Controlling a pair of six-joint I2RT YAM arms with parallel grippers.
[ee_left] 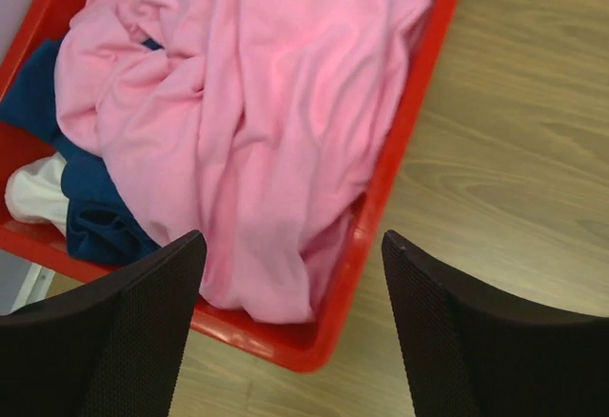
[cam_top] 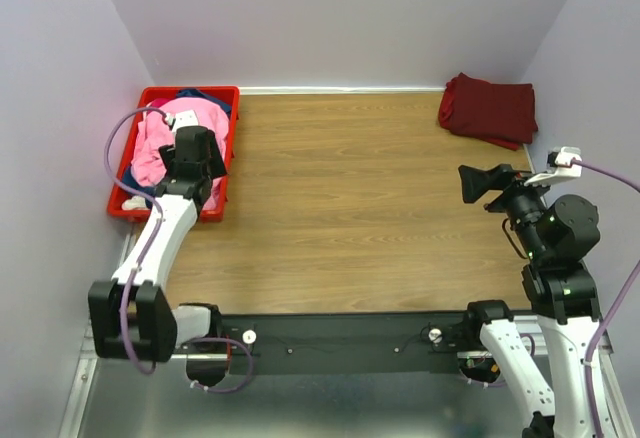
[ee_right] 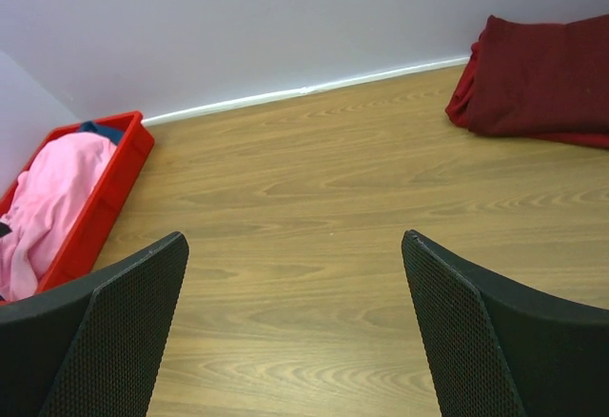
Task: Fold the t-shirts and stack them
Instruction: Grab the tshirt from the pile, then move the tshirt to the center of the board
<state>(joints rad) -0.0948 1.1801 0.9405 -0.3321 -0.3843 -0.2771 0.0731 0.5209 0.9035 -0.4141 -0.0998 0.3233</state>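
Left gripper (ee_left: 293, 246), jaws apart, over pink t-shirt (ee_left: 247, 103) heaped in red crate (ee_left: 409, 122), far left; maroon t-shirt (cam_top: 488, 108) far right. Right gripper (ee_right: 295, 246) spread, empty. Risk: grab snags crate rim, or drags tangled navy t-shirt (ee_left: 95, 208) along.

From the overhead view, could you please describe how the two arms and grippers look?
The left arm and right arm have white links and black joints, each trailing a purple cable. Small green lights dot the right one. Their broad black fingers look mesh-textured.
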